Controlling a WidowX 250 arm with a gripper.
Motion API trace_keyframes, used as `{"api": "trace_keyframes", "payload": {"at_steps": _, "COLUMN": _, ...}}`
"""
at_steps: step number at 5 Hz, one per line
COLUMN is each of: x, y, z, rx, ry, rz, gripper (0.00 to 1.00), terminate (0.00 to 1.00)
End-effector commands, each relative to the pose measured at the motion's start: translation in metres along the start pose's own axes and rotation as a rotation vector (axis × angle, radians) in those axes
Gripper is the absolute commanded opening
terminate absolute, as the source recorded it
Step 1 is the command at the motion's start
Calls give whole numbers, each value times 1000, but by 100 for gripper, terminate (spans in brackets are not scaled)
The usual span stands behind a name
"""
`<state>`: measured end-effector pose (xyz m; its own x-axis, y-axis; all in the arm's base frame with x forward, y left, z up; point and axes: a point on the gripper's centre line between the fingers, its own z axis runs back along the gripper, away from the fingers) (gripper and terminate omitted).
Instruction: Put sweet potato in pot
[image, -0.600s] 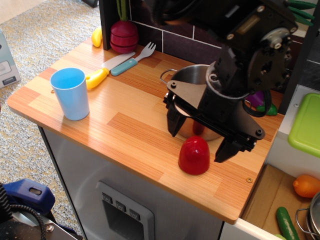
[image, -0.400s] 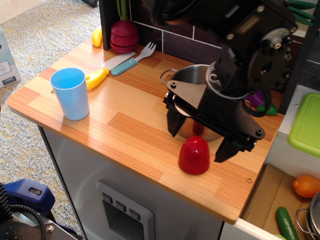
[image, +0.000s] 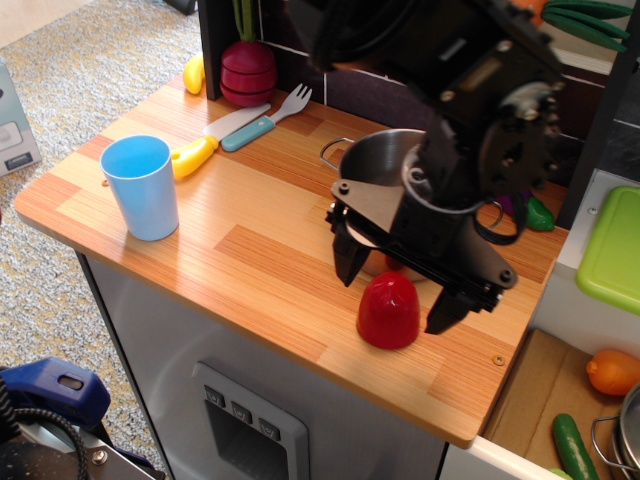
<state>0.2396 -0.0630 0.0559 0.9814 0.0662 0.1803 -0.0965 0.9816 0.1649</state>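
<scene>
red sweet potato (image: 389, 310) sits between the wide-open gripper (image: 397, 294) fingers, so lower squarely, close low on its dome, then lift clear over the pot (image: 372, 160) rim

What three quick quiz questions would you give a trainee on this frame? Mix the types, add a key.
1. True or false: the sweet potato is inside the pot.
2. Is the end effector (A) shut on the sweet potato, (B) open with one finger on each side of it, or (C) over the blue cup?
3. What lies between the cup and the pot, towards the back wall?

Key
1. False; it stands on the counter in front of the pot.
2. B
3. A toy knife and fork.
</scene>
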Motion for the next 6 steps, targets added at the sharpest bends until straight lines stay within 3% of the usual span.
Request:
{"api": "trace_keyframes", "payload": {"at_steps": 1, "x": 11, "y": -5, "z": -12, "rx": -56, "ry": -28, "rz": -1, "gripper": 100, "terminate": 0}}
{"api": "trace_keyframes", "payload": {"at_steps": 4, "x": 8, "y": -2, "z": -49, "rx": -122, "ry": -36, "rz": 38, "gripper": 100, "terminate": 0}}
{"api": "trace_keyframes", "payload": {"at_steps": 5, "x": 9, "y": -5, "z": -51, "rx": -118, "ry": -35, "rz": 47, "gripper": 0, "terminate": 0}}
{"api": "trace_keyframes", "payload": {"at_steps": 6, "x": 9, "y": -8, "z": -38, "rx": -90, "ry": -15, "rz": 62, "gripper": 0, "terminate": 0}}
